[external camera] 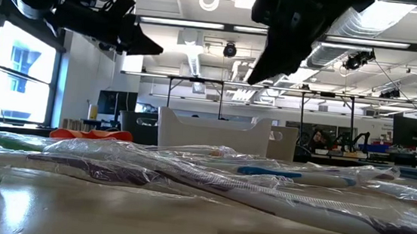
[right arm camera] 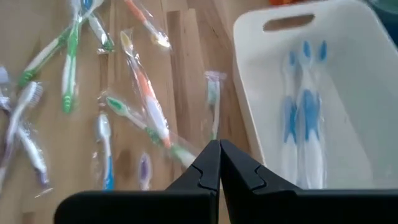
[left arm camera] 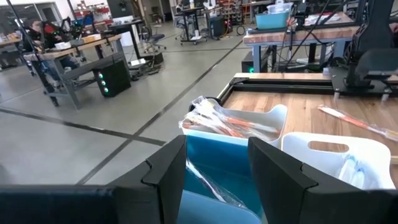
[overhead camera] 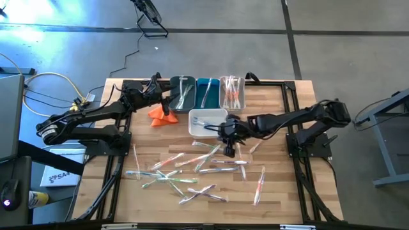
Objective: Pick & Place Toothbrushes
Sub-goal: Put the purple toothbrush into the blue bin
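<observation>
Already several toothbrushes (overhead camera: 192, 169) are sorted into bins (overhead camera: 206, 94) at upper centre; many are left scattered lower centre; the left gripper (left arm camera: 214, 171) is spread above the bins; the right gripper (right arm camera: 219, 163) is clenched, empty, beside the white bin (right arm camera: 255, 118).

**Wrapped toothbrushes, loose and binned**

The toothbrushes (overhead camera: 185, 172) are thin sticks in clear plastic wrappers, most scattered flat across the wooden table at crossing angles, some overlapping. Handles are green, blue, orange and whitish. One orange-handled brush (overhead camera: 259, 185) lies apart on the right side. Others are sorted: blue-handled ones (right arm camera: 305, 118) lie lengthwise in the white bin, orange ones (left arm camera: 233, 124) fill the clear bin, whitish ones lie in the dark green bin, and one more (overhead camera: 208, 92) in the blue bin.
</observation>
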Robot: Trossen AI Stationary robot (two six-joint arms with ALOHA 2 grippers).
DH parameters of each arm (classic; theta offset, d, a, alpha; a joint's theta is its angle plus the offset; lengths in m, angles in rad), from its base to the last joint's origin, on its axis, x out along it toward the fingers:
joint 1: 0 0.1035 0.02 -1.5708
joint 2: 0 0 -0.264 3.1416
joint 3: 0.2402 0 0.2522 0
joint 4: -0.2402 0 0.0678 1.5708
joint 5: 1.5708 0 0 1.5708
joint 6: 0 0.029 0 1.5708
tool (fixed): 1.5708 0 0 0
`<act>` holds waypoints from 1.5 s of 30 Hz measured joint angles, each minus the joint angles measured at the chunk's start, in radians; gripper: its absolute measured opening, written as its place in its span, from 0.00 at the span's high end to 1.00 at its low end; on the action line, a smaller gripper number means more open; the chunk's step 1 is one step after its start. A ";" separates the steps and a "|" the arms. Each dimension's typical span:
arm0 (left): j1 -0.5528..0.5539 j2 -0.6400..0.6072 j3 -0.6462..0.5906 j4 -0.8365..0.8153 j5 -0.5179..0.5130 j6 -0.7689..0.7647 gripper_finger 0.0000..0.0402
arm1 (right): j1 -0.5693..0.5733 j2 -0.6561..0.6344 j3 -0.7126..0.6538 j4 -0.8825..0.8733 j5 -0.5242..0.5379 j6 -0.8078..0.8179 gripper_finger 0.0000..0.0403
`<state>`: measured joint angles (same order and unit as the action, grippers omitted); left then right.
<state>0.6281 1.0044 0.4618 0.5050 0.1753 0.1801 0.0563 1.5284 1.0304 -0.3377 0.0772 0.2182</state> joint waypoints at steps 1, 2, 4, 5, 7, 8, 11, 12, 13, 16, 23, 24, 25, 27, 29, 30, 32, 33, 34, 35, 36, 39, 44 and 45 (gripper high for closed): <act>0.000 0.000 0.000 -0.001 0.000 0.006 0.58 | 0.000 -0.006 0.000 -0.032 0.001 0.024 0.99; 0.000 0.000 0.000 -0.003 -0.001 0.013 0.58 | 0.000 -0.008 0.000 -0.053 -0.001 0.051 0.99; 0.000 0.000 0.000 -0.008 -0.001 0.025 0.58 | 0.000 -0.010 0.000 -0.073 -0.012 0.096 0.99; 0.000 0.000 0.000 -0.008 -0.001 0.026 0.58 | 0.001 -0.010 0.000 -0.085 -0.027 0.112 0.99; 0.000 0.000 0.000 -0.007 -0.001 0.026 0.58 | 0.001 -0.010 0.000 -0.093 -0.075 0.139 0.99; 0.000 0.000 0.000 -0.007 -0.001 0.025 0.58 | 0.001 -0.010 0.000 -0.098 -0.104 0.152 0.99; 0.000 0.000 0.000 -0.007 -0.001 0.025 0.58 | 0.013 -0.010 0.000 -0.126 -0.147 0.188 0.99; 0.000 0.000 0.000 -0.007 -0.001 0.025 0.58 | 0.019 -0.010 0.000 -0.134 -0.154 0.197 0.99; 0.000 0.000 0.000 -0.007 -0.001 0.025 0.58 | 0.025 -0.010 0.000 -0.148 -0.157 0.202 0.99; 0.000 0.000 0.000 -0.007 -0.001 0.025 0.58 | 0.047 -0.010 0.000 -0.206 -0.164 0.234 0.99; 0.000 0.000 0.000 -0.011 -0.001 0.025 0.58 | 0.089 -0.003 -0.001 -0.325 -0.270 0.351 0.99; 0.000 0.000 0.000 -0.014 -0.001 0.025 0.58 | 0.095 -0.003 -0.001 -0.324 -0.269 0.362 0.99; 0.000 0.000 0.000 -0.015 -0.001 0.025 0.58 | 0.099 -0.003 -0.001 -0.324 -0.268 0.362 0.99; 0.000 0.000 0.000 -0.014 -0.001 0.025 0.58 | 0.106 -0.003 -0.001 -0.324 -0.266 0.354 0.99; 0.000 0.000 0.000 -0.015 -0.001 0.025 0.58 | 0.111 -0.003 -0.001 -0.324 -0.254 0.348 0.99; 0.000 0.000 0.000 -0.014 -0.001 0.025 0.58 | 0.114 -0.003 -0.001 -0.324 -0.246 0.344 0.99; 0.000 0.000 0.000 -0.015 -0.001 0.025 0.58 | 0.117 -0.003 -0.001 -0.324 -0.226 0.337 0.99; 0.000 0.000 0.000 -0.015 -0.001 0.025 0.58 | 0.117 -0.003 -0.001 -0.324 -0.217 0.336 0.99; 0.000 0.000 0.000 -0.015 -0.001 0.025 0.58 | 0.117 -0.003 -0.001 -0.324 -0.208 0.336 0.99; 0.000 0.000 0.000 -0.015 -0.001 0.025 0.58 | 0.117 -0.003 -0.001 -0.324 -0.201 0.336 0.99; 0.000 0.000 0.000 -0.015 -0.001 0.025 0.58 | 0.117 -0.003 -0.001 -0.324 -0.199 0.338 0.98; 0.000 0.000 0.000 -0.015 -0.001 0.025 0.58 | 0.117 -0.003 -0.001 -0.324 -0.186 0.362 0.94; 0.000 0.000 0.000 -0.015 -0.001 0.025 0.58 | 0.117 -0.003 -0.001 -0.324 -0.154 0.359 0.80; 0.000 0.000 0.000 -0.015 -0.001 0.024 0.58 | 0.117 -0.003 -0.001 -0.324 -0.154 0.347 0.77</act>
<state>0.6281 1.0042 0.4618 0.4904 0.1745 0.2043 0.1730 1.5257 1.0294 -0.6613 -0.0765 0.5650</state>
